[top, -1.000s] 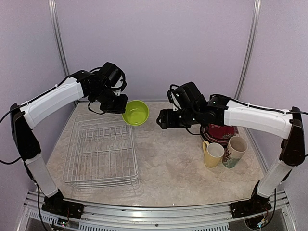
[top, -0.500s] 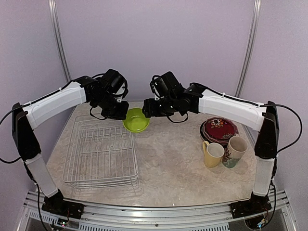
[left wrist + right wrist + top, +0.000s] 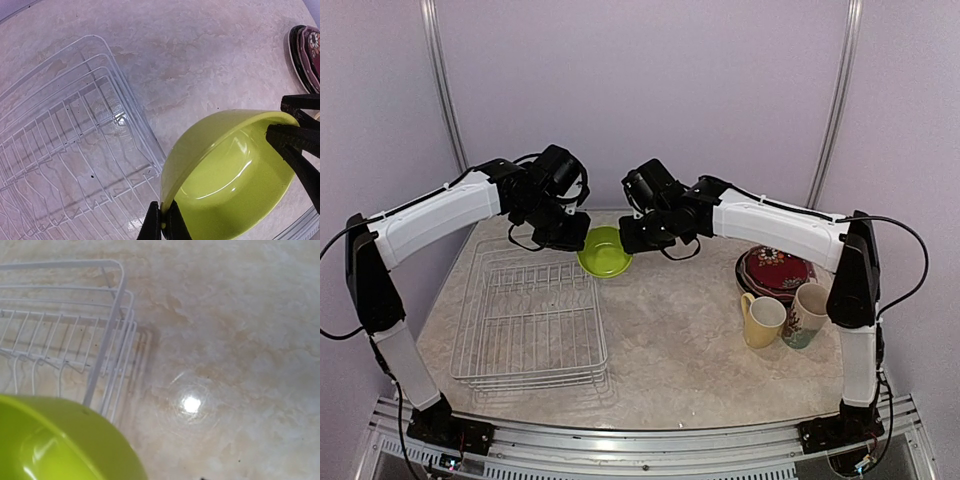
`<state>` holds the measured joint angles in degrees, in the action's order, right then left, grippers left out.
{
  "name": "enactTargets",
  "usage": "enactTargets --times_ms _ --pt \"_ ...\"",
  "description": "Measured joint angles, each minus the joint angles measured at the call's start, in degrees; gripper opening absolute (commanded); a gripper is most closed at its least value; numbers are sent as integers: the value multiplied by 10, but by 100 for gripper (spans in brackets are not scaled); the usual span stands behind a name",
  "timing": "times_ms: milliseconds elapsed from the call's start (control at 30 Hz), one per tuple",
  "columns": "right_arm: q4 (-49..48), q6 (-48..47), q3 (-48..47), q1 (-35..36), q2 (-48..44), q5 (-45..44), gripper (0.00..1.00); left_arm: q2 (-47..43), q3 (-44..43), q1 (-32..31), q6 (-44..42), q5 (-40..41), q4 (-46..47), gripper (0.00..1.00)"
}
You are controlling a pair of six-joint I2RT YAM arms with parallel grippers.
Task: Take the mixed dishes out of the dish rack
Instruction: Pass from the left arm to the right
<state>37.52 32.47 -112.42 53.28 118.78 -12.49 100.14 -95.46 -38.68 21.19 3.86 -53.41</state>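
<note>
The lime-green bowl (image 3: 604, 251) hangs tilted just past the dish rack's far right corner. My left gripper (image 3: 580, 238) is shut on its rim, the jaws pinching the near edge in the left wrist view (image 3: 164, 222). My right gripper (image 3: 630, 238) is at the bowl's opposite side. In the left wrist view its two black fingers (image 3: 295, 142) stand apart on either side of the far rim. The bowl fills the lower left of the right wrist view (image 3: 55, 440), where my own fingers do not show. The dish rack (image 3: 530, 315) holds no dishes.
At the right stand a stack of plates with a dark red one on top (image 3: 775, 270), a pale yellow mug (image 3: 763, 320) and a white floral mug (image 3: 807, 313). The rack's corner (image 3: 107, 330) lies under the bowl.
My right arm swung left from near the plates to the bowl's far rim. My left gripper lowered the bowl slightly, still holding it.
</note>
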Motion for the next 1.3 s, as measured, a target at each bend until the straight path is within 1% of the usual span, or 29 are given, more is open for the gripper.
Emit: enactTargets --times_ms 167,300,333,433,533,600,700,833,933,1100,1300 --pt "6 -1 -20 1 19 2 19 0 0 0 0 -2 0 0" --pt "10 -4 -28 1 29 3 3 0 0 -2 0 -4 1 0" --pt "12 -5 -30 2 31 4 0 0 0 -4 1 -4 1 0" --pt "28 -12 -30 3 33 3 0 0 0 -5 -3 -4 1 0" --pt "30 -14 -30 3 33 3 0 0 0 -6 -3 -4 0 6" --pt "30 -13 -30 3 33 3 0 0 0 -6 -2 -4 0 11" --pt "30 -9 -27 3 33 0 0 -1 0 -7 -2 -7 3 23" --pt "24 -1 -4 0 33 -4 0 -6 7 -8 0 -13 14 35" --pt "22 3 20 -3 33 -5 0 -17 17 -8 0 -19 22 40" --pt "14 11 76 -14 12 -6 0 -38 28 -8 -1 -22 35 44" --pt "-15 24 176 -46 -53 -2 0 -55 30 -8 -1 -22 45 46"
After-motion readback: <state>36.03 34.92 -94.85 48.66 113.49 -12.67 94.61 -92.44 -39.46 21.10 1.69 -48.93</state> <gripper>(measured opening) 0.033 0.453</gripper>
